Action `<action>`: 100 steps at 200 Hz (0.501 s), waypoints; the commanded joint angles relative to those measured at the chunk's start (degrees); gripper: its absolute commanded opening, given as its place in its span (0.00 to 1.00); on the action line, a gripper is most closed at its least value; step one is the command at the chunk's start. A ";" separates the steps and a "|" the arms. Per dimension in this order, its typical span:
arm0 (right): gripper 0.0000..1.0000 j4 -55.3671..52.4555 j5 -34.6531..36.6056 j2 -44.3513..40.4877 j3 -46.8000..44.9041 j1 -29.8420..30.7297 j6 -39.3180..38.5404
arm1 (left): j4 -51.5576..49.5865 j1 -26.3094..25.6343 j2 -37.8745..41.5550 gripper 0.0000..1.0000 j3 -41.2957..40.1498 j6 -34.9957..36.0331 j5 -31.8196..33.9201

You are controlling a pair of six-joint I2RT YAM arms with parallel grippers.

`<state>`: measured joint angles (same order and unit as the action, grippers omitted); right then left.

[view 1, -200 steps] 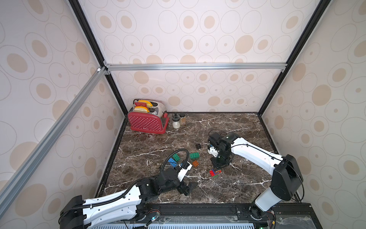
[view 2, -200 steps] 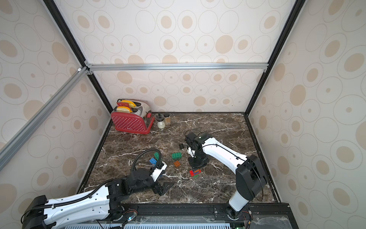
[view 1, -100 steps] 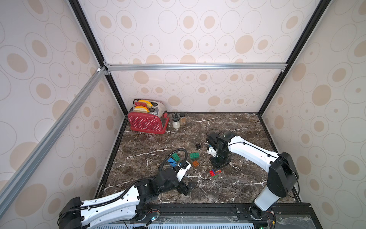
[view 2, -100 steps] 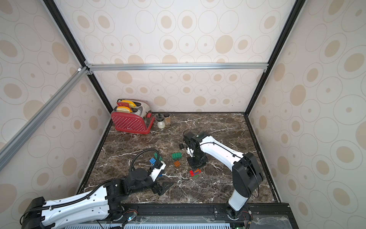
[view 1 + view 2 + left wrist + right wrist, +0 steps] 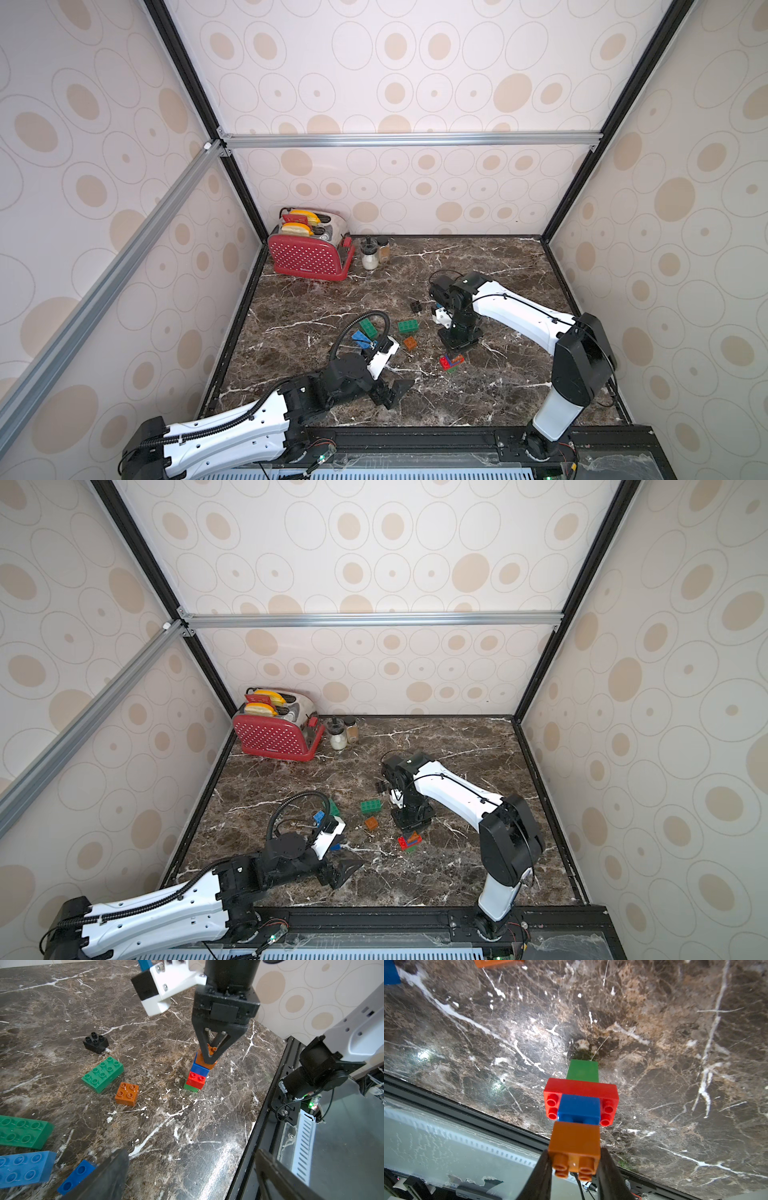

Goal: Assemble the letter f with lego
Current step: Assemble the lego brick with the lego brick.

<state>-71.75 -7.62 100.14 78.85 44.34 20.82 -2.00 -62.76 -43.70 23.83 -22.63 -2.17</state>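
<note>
Atop stack point(image 5: 195, 1081), right jaws clamp orange brick point(image 5: 575, 1140) — seemingly seated.

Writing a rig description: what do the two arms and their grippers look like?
The left arm and right arm have white shells, black joints and thin black cables. A ribbed black hose loops behind the left gripper. The right gripper has black triangular open-frame fingers.

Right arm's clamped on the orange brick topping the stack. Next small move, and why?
Probably open the right gripper and lift straight up. The top orange brick looks seated on the blue brick, above the red brick and green base brick, and the stack appears to stand on the table. The left gripper hangs open and empty, and a loose green brick lies unused.
</note>
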 commanded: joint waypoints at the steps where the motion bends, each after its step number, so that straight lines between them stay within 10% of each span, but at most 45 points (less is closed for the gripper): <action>1: 0.32 4.31 1.95 6.92 -4.67 1.15 -1.30 | -0.02 -0.59 1.07 0.97 1.40 0.57 0.78; 100: 0.32 3.91 -0.47 9.59 -3.79 1.18 -2.97 | -1.07 -0.54 2.00 0.97 1.92 0.66 0.59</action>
<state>-73.28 -7.88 101.80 80.16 44.34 19.38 -2.31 -62.76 -42.76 23.83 -22.63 -2.00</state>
